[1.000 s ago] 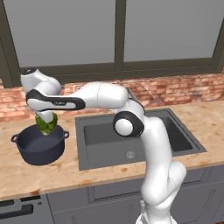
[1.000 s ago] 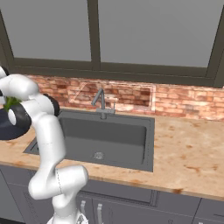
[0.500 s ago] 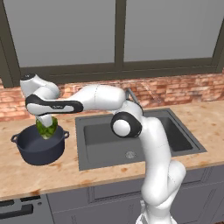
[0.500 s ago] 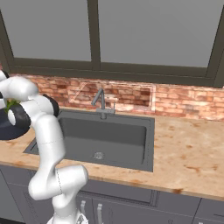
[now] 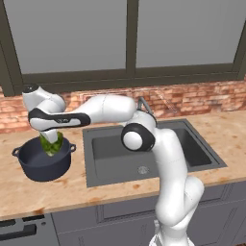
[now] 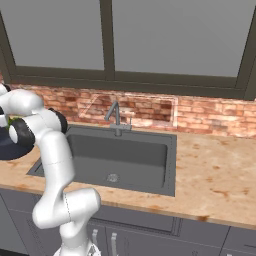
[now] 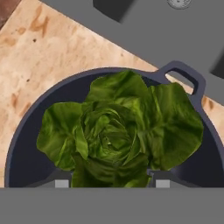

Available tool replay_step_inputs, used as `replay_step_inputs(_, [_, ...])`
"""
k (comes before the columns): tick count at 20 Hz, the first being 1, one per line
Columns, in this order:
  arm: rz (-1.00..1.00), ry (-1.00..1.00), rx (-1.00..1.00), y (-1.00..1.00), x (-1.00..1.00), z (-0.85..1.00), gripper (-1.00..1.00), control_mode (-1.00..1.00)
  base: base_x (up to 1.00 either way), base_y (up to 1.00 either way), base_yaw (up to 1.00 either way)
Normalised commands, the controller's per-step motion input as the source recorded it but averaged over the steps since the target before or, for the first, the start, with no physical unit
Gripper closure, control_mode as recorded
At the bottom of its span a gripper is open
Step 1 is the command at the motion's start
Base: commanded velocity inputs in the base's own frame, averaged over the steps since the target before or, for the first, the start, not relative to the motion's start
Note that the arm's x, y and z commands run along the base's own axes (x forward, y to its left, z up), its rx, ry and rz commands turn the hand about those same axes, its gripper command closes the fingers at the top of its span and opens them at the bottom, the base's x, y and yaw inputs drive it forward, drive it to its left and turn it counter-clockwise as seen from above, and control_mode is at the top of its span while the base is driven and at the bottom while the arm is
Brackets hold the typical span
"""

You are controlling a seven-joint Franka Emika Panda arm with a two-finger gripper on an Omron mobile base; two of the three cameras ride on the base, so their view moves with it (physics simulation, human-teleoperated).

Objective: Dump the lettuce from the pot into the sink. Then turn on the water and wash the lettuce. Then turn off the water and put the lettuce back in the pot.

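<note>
Gripper (image 5: 52,144) closed on lettuce (image 7: 120,131), I hold it directly above pot (image 5: 42,161), leaves partly below rim level. In hand view lettuce sits centred over pot opening, fingertips at both sides of bunch. Sink (image 5: 149,153) lies beside pot. I judge next move needs only straight descent, then release.
</note>
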Motion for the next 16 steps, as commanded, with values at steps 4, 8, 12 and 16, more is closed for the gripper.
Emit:
replay_step_inputs(4, [0.00, 0.00, 0.00, 0.08, 0.00, -0.16, 1.00, -1.00, 0.00, 0.00, 0.00])
replay_step_inputs(8, [0.00, 0.00, 0.00, 0.11, 0.00, -0.14, -1.00, -1.00, 0.00, 0.00, 0.00])
replay_step_inputs(12, [0.00, 0.00, 0.00, 0.05, 0.00, -0.05, -1.00, -1.00, 0.00, 0.00, 0.00])
replay_step_inputs(16, [0.00, 0.00, 0.00, 0.00, 0.00, 0.00, -1.00, -1.00, 0.00, 0.00, 0.00])
